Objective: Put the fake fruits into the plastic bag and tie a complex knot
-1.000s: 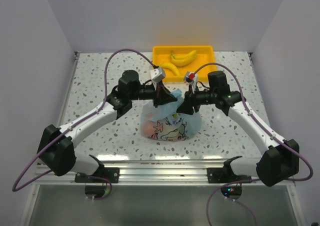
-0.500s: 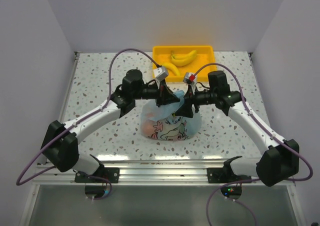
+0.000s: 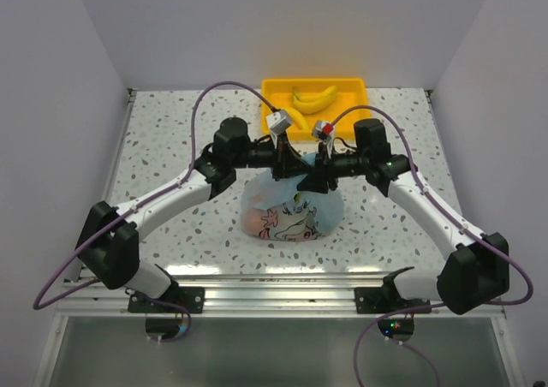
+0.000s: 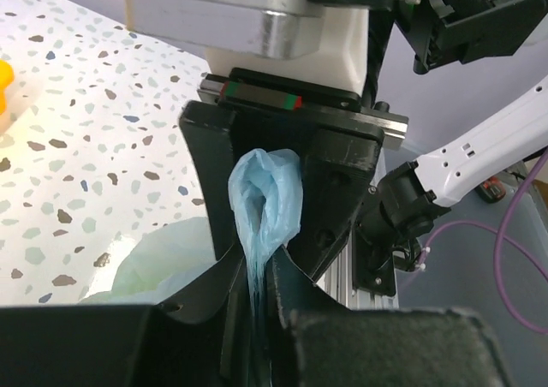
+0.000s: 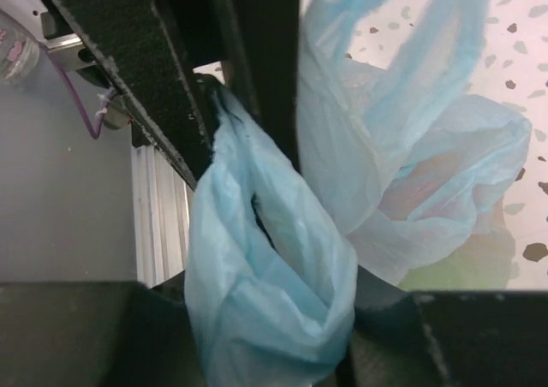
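The light-blue plastic bag (image 3: 291,217) sits bulging at the table's middle, cartoon print facing up. Fake fruits show through its film as an orange patch (image 3: 251,223) and a green patch (image 5: 467,267). Three bananas (image 3: 313,98) lie in the yellow tray. My left gripper (image 3: 287,157) (image 4: 254,310) is shut on a thin strand of bag handle (image 4: 265,199). My right gripper (image 3: 315,175) (image 5: 270,336) faces it just above the bag, jaws closing on a bunched handle loop (image 5: 257,276). The knot is hidden under the two grippers.
The yellow tray (image 3: 353,87) stands at the back centre, just behind the grippers. Purple cables arch over both arms. White walls close in the speckled table (image 3: 163,139) on the left, right and back. An aluminium rail runs along the near edge.
My left gripper has slid right and a little back, closing the gap to the right gripper above the bag. The bag's top is drawn up tighter between them.
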`<control>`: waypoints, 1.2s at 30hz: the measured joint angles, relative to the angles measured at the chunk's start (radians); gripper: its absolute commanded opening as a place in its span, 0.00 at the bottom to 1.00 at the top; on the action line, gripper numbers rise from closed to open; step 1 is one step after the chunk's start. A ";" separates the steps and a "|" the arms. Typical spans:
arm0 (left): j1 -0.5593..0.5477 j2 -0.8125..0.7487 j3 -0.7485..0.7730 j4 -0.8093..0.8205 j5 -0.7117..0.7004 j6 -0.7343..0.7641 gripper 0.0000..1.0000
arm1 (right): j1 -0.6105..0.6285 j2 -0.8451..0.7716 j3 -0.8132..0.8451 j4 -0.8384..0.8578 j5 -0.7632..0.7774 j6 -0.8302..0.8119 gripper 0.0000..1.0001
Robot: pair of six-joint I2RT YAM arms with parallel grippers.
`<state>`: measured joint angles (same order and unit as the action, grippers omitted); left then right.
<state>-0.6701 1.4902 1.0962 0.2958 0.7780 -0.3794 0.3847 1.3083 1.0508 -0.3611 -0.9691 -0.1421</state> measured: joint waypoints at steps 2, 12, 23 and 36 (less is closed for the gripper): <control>0.003 0.000 0.009 -0.015 -0.002 0.006 0.23 | 0.002 0.000 0.000 -0.001 -0.011 -0.010 0.19; 0.063 -0.116 0.023 -0.191 0.014 0.097 0.52 | 0.002 0.014 0.000 -0.041 -0.017 -0.039 0.06; 0.258 -0.222 0.085 -0.389 0.061 0.245 0.66 | 0.001 0.013 0.002 -0.090 -0.018 -0.127 0.00; 0.277 -0.003 0.131 -0.452 0.291 0.339 0.72 | 0.002 -0.051 0.003 -0.200 -0.082 -0.442 0.00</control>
<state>-0.3927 1.4872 1.2270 -0.1558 1.0691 -0.0402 0.3862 1.2572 1.0534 -0.5606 -1.0508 -0.5842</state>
